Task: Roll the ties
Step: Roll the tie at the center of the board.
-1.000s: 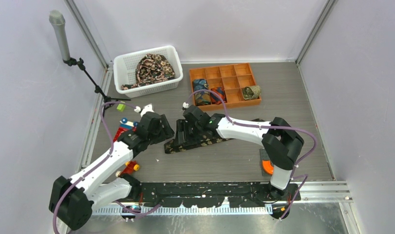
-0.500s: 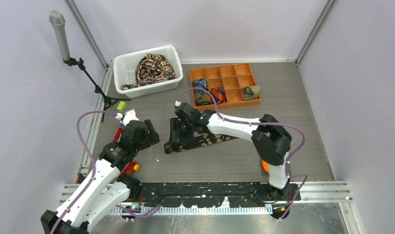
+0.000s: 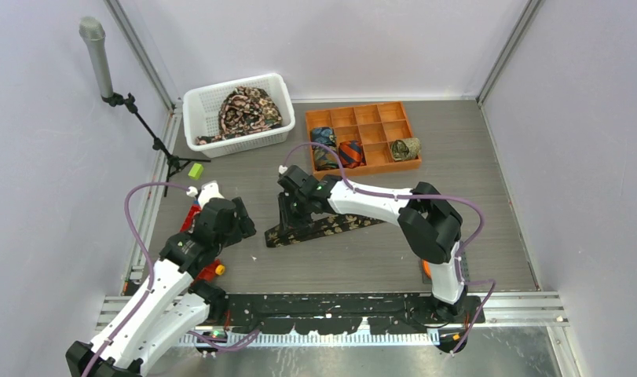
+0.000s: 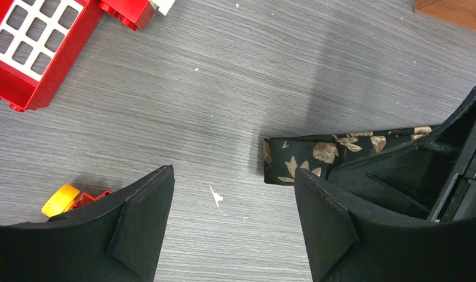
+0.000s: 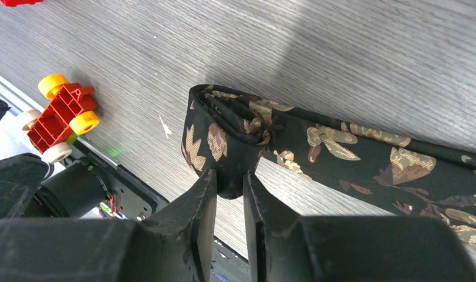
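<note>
Top view: a black floral tie (image 3: 338, 225) lies flat and slanted on the table (image 3: 456, 181), mid-workspace. The right gripper (image 3: 285, 224) sits on its near-left end. The left gripper (image 3: 246, 226) hovers just left of that end, apart from the fabric. At the back, an orange tray (image 3: 370, 118) holds four finished rolls: two blue rolls (image 3: 324, 157), orange-red roll (image 3: 351, 151), olive roll (image 3: 406, 148). The other compartments look bare. A white basket (image 3: 240, 138) carries a loose pile of ties (image 3: 243, 108), unrolled. Toy bits sit by the left arm.

Left wrist: the left gripper (image 4: 232, 182) has its jaws spread wide with nothing between them, only bare tabletop. The tie's end (image 4: 300, 158) is just right of its right finger, with the other arm's black fingers on top of it. A red block (image 4: 41, 41) is at upper left and a yellow wheel (image 4: 59, 200) peeks out beside the left finger.

Right wrist: the right gripper (image 5: 229, 179) is pinched onto the folded-over end of the black floral tie (image 5: 341, 141). The fold shows a first tuck or two, and the rest of the strip runs off flat to the right. A red toy car (image 5: 62, 114) is well off to the left.

Progress: four ties rolled and stowed. This one is barely started, with nearly its full length left to wind and then place in the tray. The basket pile is untouched.
</note>
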